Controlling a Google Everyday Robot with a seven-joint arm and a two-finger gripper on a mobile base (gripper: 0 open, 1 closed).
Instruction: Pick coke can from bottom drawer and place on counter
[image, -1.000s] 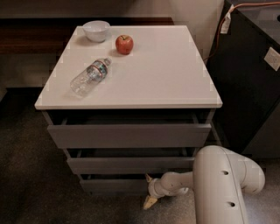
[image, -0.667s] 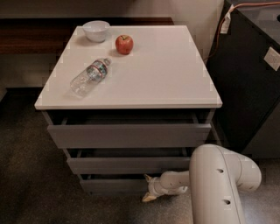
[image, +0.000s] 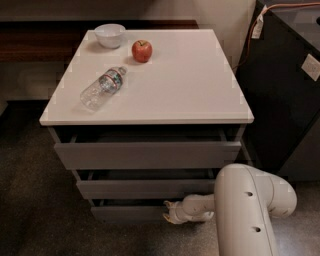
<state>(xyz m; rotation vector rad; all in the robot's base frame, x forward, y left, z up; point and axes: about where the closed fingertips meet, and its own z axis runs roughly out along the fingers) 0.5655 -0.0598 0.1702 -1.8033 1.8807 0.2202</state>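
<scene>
The white counter (image: 185, 85) tops a grey cabinet of three drawers. The bottom drawer (image: 127, 212) is the lowest grey front, pulled out only a little, its inside hidden. My gripper (image: 169, 214) sits at the right part of that drawer's front, low in the view, at the end of my white arm (image: 245, 205). The coke can is not visible anywhere.
On the counter lie a clear water bottle (image: 102, 88) on its side, a red apple (image: 142, 50) and a white bowl (image: 110, 35). The top drawer (image: 147, 152) stands slightly open. A dark cabinet (image: 290, 85) stands close on the right. Dark speckled floor spreads to the left.
My arm has shifted left and up a little, and the gripper has mostly closed at the drawer front.
</scene>
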